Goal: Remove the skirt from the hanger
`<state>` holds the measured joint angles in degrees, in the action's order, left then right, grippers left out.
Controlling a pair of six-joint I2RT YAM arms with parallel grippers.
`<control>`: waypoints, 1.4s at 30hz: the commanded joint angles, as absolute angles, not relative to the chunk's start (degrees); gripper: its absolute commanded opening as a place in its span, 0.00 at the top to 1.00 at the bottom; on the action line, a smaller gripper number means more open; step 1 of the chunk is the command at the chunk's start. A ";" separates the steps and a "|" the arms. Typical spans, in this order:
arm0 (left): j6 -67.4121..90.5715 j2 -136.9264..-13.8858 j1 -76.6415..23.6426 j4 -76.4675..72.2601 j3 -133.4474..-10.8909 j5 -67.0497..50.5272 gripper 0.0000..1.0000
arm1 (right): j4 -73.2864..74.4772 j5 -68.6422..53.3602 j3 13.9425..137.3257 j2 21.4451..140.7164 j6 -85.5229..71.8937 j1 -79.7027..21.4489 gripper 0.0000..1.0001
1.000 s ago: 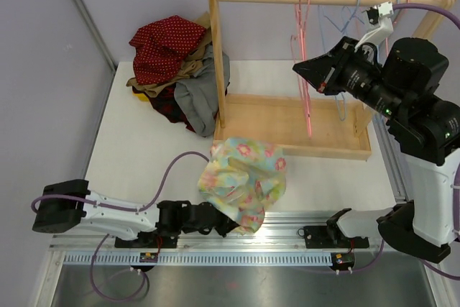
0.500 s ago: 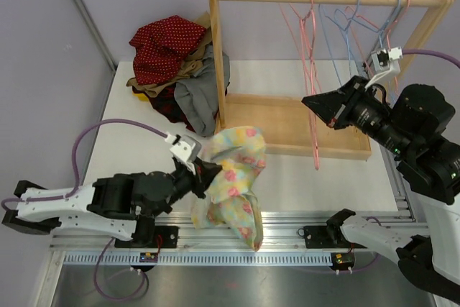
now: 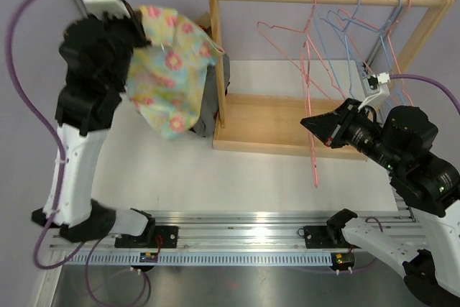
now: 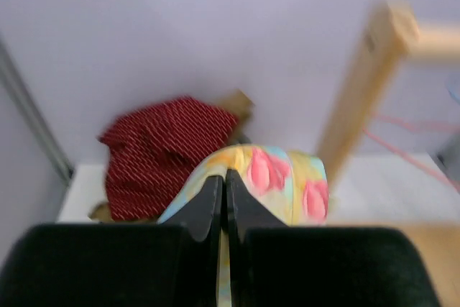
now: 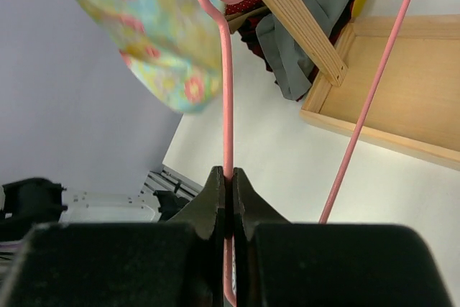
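Right pincer [image 5: 226,175] clamped on pink hanger [image 5: 226,106], just front of wooden rack [image 3: 218,55]. Left pincer [image 4: 224,177] clamped on skirt [image 3: 171,70], held up left of the rack post: yellow-green, pink flowers, bunched. Clothes pile [image 4: 162,150] behind it, against the rack.

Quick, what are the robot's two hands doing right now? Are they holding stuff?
The left gripper is closed, holding the flowery skirt.
The right gripper is closed, holding the pink hanger.
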<state>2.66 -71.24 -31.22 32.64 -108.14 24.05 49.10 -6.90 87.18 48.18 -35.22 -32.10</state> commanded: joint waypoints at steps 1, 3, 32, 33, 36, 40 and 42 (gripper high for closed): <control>3.38 -86.70 -16.21 28.39 -138.79 12.24 1.00 | 46.23 -5.98 87.10 47.02 -34.89 -31.99 1.00; 10.86 -98.45 -5.66 25.07 -149.89 -2.35 1.00 | 47.11 -5.54 87.27 46.93 -34.19 -31.90 1.00; 29.98 -104.61 -4.92 13.42 -119.87 -11.89 0.01 | 48.61 -5.53 90.17 48.16 -32.70 -31.91 1.00; 28.67 -102.15 -4.92 16.58 -120.93 -11.60 0.01 | 48.52 -6.67 90.70 49.12 -32.70 -31.90 1.00; 26.73 -92.84 -4.92 18.36 -119.54 -12.22 0.01 | 48.25 -8.78 93.07 51.32 -32.61 -31.90 1.00; 24.96 -76.97 -5.27 20.74 -110.51 -12.66 0.01 | 48.08 -10.72 97.46 54.40 -31.99 -31.90 1.00; 23.82 -70.09 -5.45 21.36 -99.71 -11.17 0.01 | 47.73 -11.07 98.52 56.41 -31.73 -31.90 1.00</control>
<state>26.92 -75.13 -5.37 14.90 -110.45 -13.08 50.78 -8.56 95.31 54.28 -32.82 -32.10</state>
